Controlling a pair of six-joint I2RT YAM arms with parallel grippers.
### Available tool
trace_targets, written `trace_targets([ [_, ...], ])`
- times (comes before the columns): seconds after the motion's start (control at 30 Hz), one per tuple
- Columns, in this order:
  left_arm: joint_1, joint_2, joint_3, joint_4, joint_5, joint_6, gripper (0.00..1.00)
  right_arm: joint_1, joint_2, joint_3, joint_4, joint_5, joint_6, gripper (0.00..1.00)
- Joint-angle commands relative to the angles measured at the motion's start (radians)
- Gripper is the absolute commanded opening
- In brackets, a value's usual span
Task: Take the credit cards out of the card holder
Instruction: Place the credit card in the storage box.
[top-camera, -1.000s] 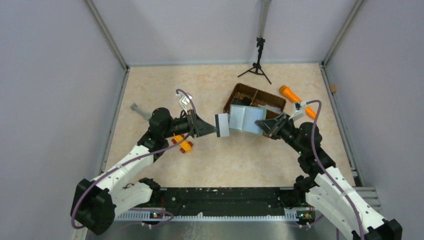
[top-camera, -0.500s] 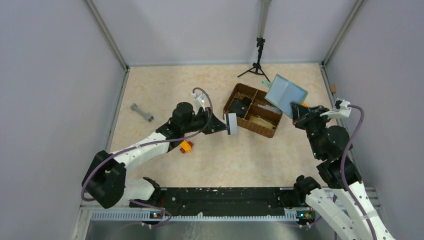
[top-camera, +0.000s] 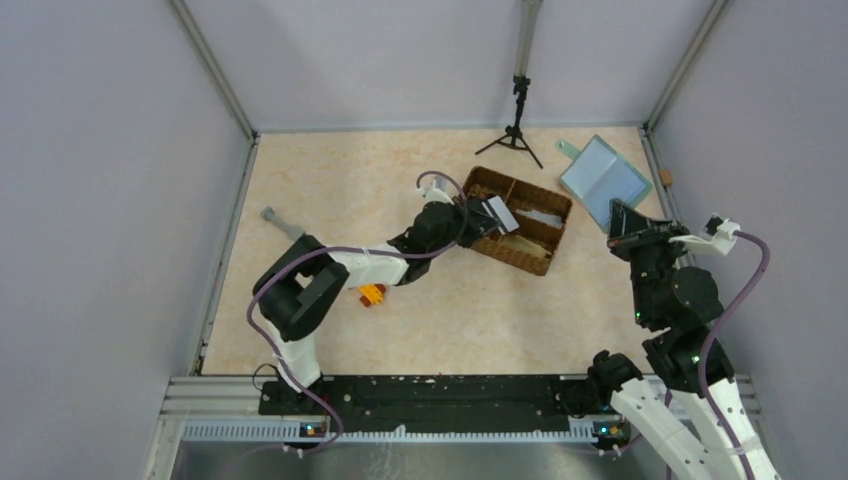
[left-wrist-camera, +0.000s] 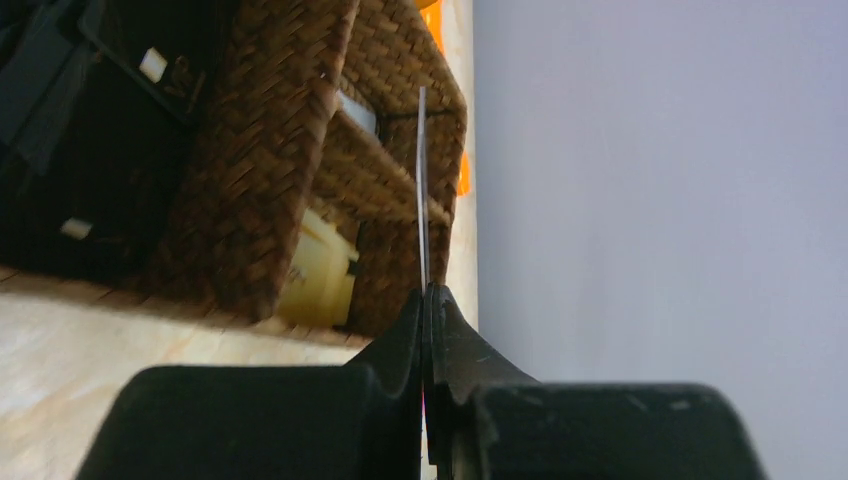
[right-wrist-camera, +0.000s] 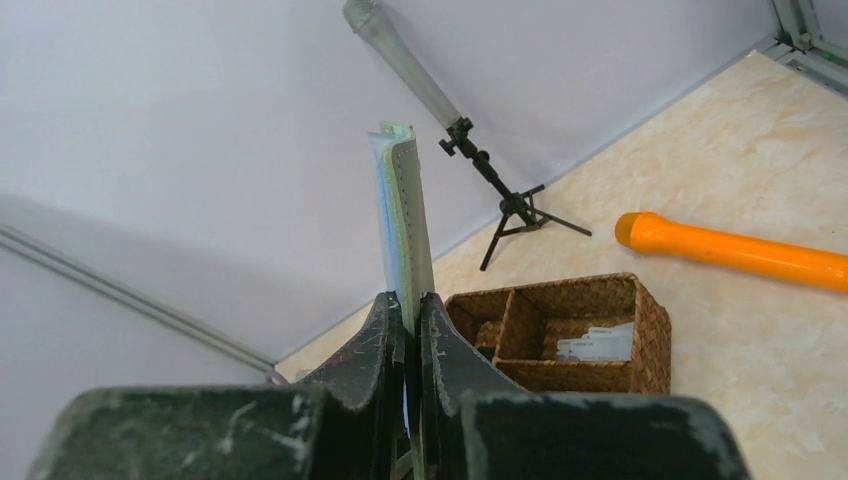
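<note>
So from where I'm standing the two arms are split up on purpose. The right gripper (right-wrist-camera: 405, 305) is clamped tight on the bottom edge of the card holder (top-camera: 603, 176) and holds it up in the air at about 2 o'clock on the table, near the far right corner. It's standing on edge, I guess to keep it out of the other arm's way and its opening reachable. There's a bluish layer tucked against the green cover, but I can't tell if that's another card. The left gripper (left-wrist-camera: 425, 300) has its jaws pinched together on one thin card (left-wrist-camera: 422, 190), gripped by a long edge so most of it sticks out. It hangs right over the brown basket (top-camera: 525, 258) at roughly 1 o'clock, above the divider between compartments. That looks like a drop-off spot to me, since something pale already sits in one compartment. The orange torch (right-wrist-camera: 730, 250) lies past the basket, under the raised card holder.
</note>
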Motion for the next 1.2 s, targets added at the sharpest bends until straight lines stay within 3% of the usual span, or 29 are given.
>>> trace_targets([
  [0.0,-0.066,0.085,0.156,0.071,-0.269,-0.074,0.00,-0.009,-0.003,0.045,0.069,0.022,-0.001,0.00],
  [0.17,-0.117,0.163,0.267,0.007,-0.434,-0.139,0.00,-0.009,0.004,0.067,0.047,0.041,-0.010,0.00],
  [0.33,-0.158,0.231,0.417,-0.164,-0.550,-0.214,0.00,-0.009,-0.006,0.069,0.049,0.038,-0.028,0.00],
  [0.53,-0.183,0.334,0.587,-0.297,-0.598,-0.266,0.00,-0.009,-0.029,0.089,0.033,0.038,-0.037,0.00],
  [1.0,-0.184,0.546,0.794,-0.314,-0.600,-0.357,0.00,-0.009,-0.059,0.082,0.022,0.039,-0.034,0.00],
  [1.03,-0.182,0.555,0.801,-0.305,-0.598,-0.352,0.02,-0.009,-0.059,0.080,0.022,0.039,-0.033,0.00],
  [1.17,-0.176,0.554,0.808,-0.305,-0.594,-0.315,0.30,-0.009,-0.057,0.076,0.021,0.040,-0.030,0.00],
])
